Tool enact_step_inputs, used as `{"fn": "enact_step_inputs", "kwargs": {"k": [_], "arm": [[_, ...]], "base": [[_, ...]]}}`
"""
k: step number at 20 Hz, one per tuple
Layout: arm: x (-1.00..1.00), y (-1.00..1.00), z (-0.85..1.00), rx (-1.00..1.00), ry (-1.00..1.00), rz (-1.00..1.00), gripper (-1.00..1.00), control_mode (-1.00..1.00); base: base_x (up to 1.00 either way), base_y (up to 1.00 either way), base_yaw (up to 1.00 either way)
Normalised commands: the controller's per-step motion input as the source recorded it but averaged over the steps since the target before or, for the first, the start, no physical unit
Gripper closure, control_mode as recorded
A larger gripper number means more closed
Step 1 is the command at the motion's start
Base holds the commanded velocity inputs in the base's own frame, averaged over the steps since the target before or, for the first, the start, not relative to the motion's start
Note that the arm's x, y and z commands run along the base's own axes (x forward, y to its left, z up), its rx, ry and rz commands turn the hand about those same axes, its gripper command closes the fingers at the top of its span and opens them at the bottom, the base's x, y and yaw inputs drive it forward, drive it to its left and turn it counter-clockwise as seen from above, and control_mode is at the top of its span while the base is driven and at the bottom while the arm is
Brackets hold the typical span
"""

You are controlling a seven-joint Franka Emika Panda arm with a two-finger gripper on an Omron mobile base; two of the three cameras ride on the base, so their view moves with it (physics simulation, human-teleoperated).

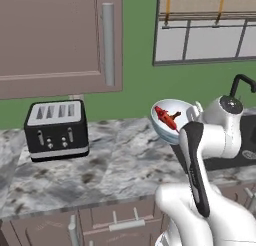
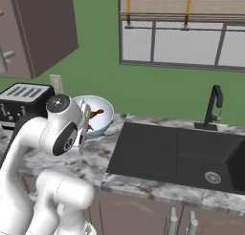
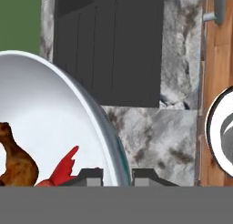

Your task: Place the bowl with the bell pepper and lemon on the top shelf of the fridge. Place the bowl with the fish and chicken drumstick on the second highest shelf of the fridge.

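Gripper: the gripper (image 3: 116, 175) is pinching the rim of the bowl, one dark finger tip (image 3: 88, 175) sitting inside the wall and the other outside it, the jaws standing close together with the thin rim between them.
Bowl: the pale bowl (image 1: 186, 111) is hanging in the air above the marbled counter (image 1: 100, 165), tipped so that its white inside is facing the left base view; it is sitting just left of the black sink (image 2: 177, 155) and well right of the toaster (image 1: 56, 130).
Fish: the red fish (image 1: 166, 118) is lying across the inside of the bowl, its tail fin (image 3: 66, 164) showing next to the inner finger in the hand view.
Drumstick: the brown chicken drumstick (image 3: 16, 161) is resting in the bowl beside the fish, touching it or nearly so.
Arm: the white arm (image 1: 200, 160) is rising in front of the bowl and covering its lower right edge.
Surroundings: a black faucet (image 2: 214, 105) is standing behind the sink, under the window (image 2: 182, 43); a brown wall cabinet (image 1: 55, 40) is hanging above the toaster.
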Motion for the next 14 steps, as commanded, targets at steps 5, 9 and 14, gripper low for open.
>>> {"fn": "enact_step_inputs", "kwargs": {"k": [5,9,14], "arm": [[0.00,0.00,0.00,0.00,0.00,0.00,1.00,1.00],[0.00,0.00,0.00,0.00,0.00,0.00,1.00,1.00],[0.00,0.00,0.00,0.00,0.00,0.00,1.00,1.00]], "base": [[-1.00,-0.10,-0.22],[-0.84,-0.12,-0.63],[-0.14,-0.12,-0.82]]}}
